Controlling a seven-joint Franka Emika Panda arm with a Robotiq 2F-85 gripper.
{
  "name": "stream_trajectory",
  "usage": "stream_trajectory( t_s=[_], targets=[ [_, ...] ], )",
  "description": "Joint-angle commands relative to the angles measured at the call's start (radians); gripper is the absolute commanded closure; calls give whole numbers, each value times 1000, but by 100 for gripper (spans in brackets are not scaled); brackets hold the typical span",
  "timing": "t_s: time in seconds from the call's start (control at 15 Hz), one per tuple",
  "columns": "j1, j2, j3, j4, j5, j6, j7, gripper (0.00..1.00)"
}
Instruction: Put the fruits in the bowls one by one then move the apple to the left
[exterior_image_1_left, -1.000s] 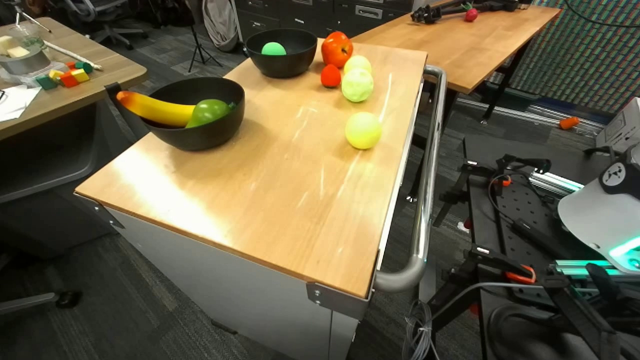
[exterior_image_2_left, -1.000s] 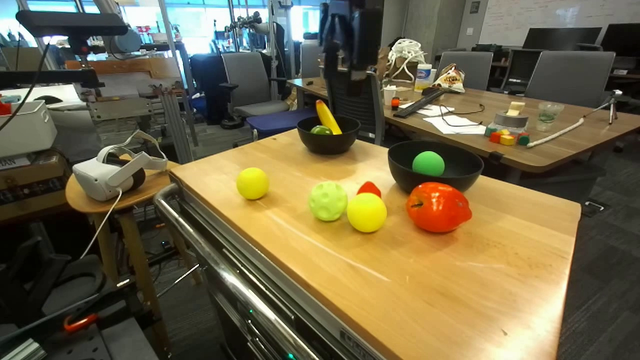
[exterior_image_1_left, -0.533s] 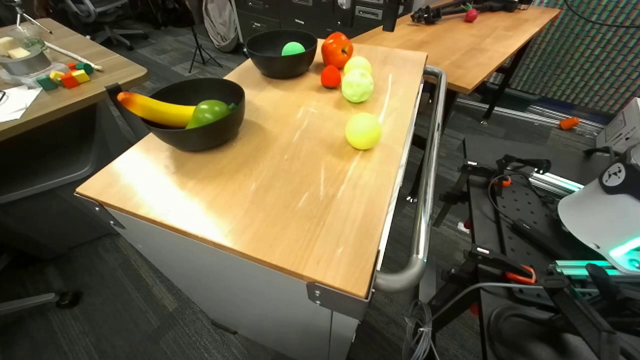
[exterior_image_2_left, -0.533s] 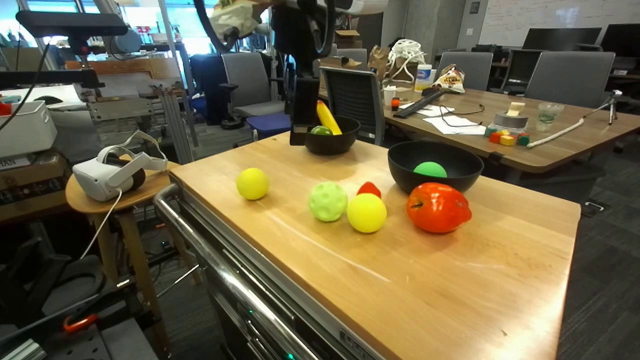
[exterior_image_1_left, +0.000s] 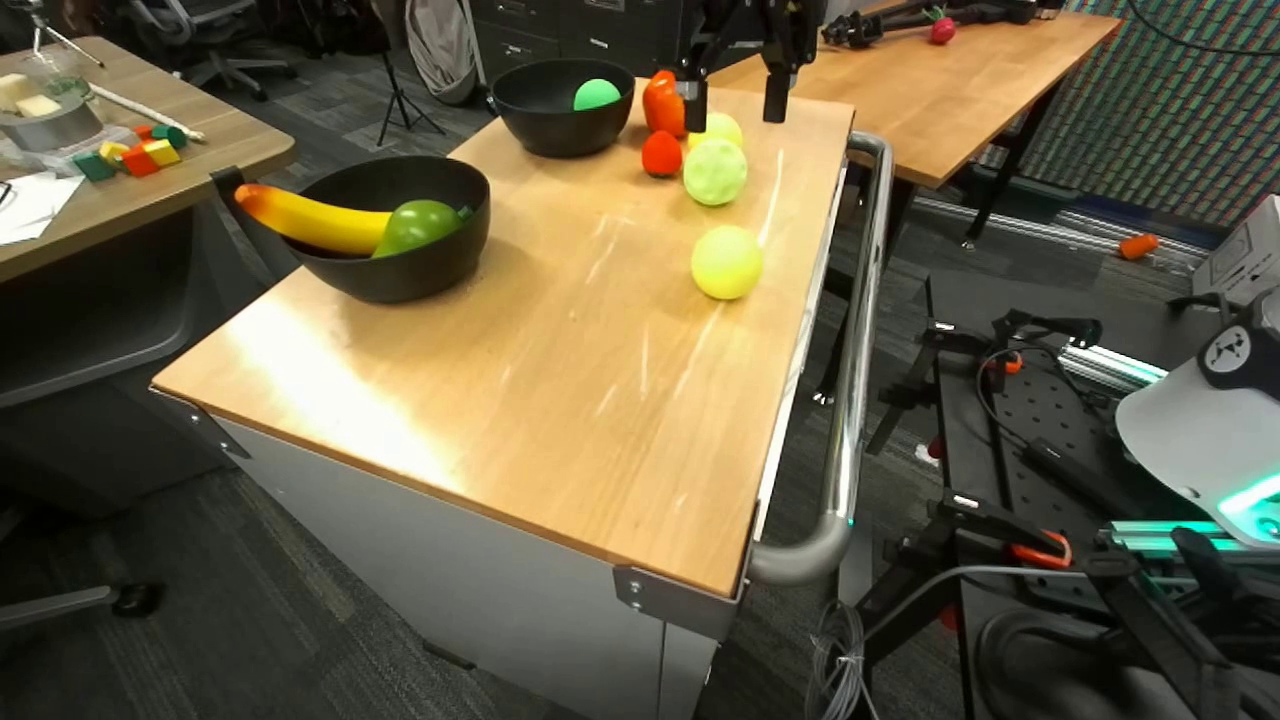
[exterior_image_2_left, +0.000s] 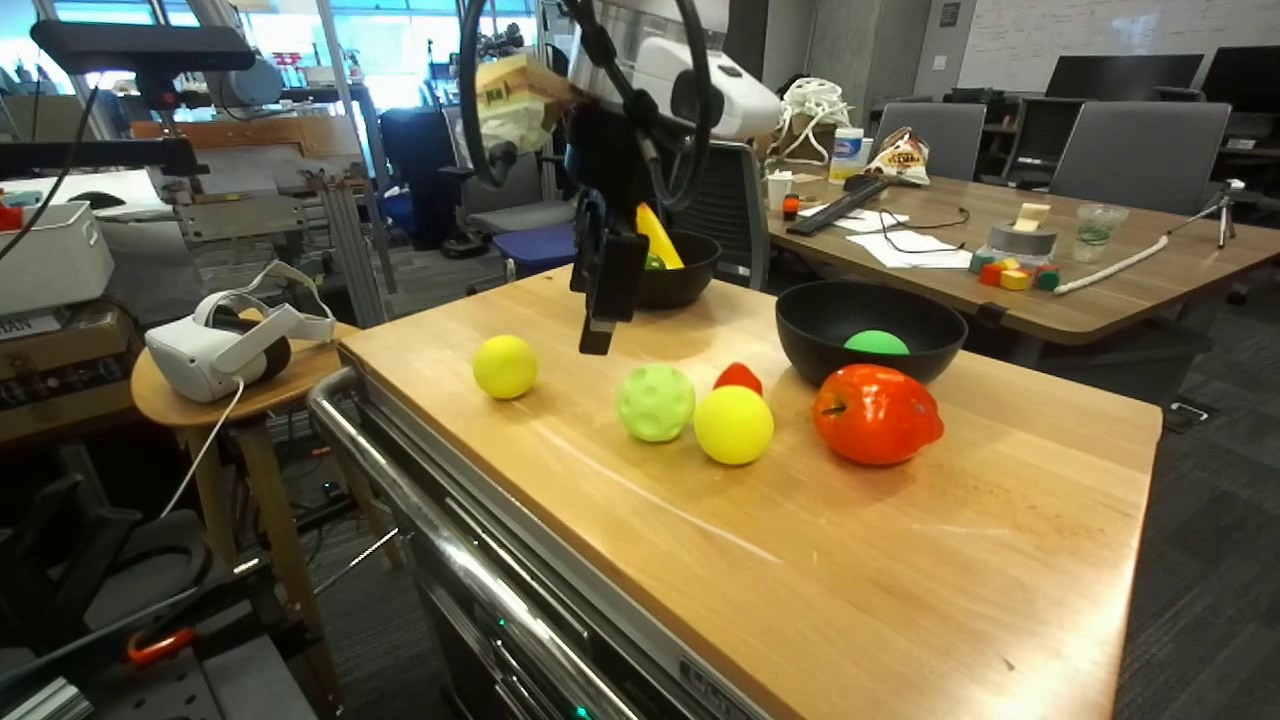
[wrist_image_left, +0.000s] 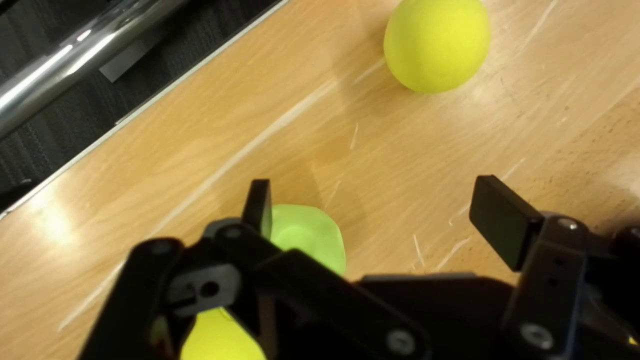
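My gripper (exterior_image_1_left: 735, 103) is open and empty above the table, over the ball group; it also shows open in the wrist view (wrist_image_left: 382, 212). A glossy red apple-like fruit (exterior_image_2_left: 878, 415) lies by the far bowl, partly hidden by a finger in an exterior view (exterior_image_1_left: 664, 105). A red strawberry (exterior_image_1_left: 661, 154) lies beside a textured light-green ball (exterior_image_1_left: 715, 172), which is under the left finger in the wrist view (wrist_image_left: 310, 232). One black bowl (exterior_image_1_left: 430, 275) holds a banana (exterior_image_1_left: 320, 222) and a green pear-like fruit (exterior_image_1_left: 415, 225). The other black bowl (exterior_image_1_left: 560, 140) holds a green ball (exterior_image_1_left: 597, 94).
One yellow ball (exterior_image_2_left: 733, 425) sits beside the light-green ball. Another yellow ball (exterior_image_2_left: 505, 367) stands apart near the table edge; it also shows in the wrist view (wrist_image_left: 437, 45). A metal rail (exterior_image_1_left: 860, 350) runs along that edge.
The gripper has come down into view, open, toward the balls. The green ball has rolled across its bowl toward the apple-like fruit and settled lower. The other fruits have not moved.
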Motion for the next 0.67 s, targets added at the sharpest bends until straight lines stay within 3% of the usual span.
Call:
stream_trajectory(
  t_s=[0.0, 0.33, 0.6],
  targets=[
    [-13, 59, 4, 68, -29, -62, 3, 0],
    [-15, 119, -1, 88, -82, -64, 8, 0],
    [-18, 156, -10, 77, -129, 9, 24, 0]
  ],
)
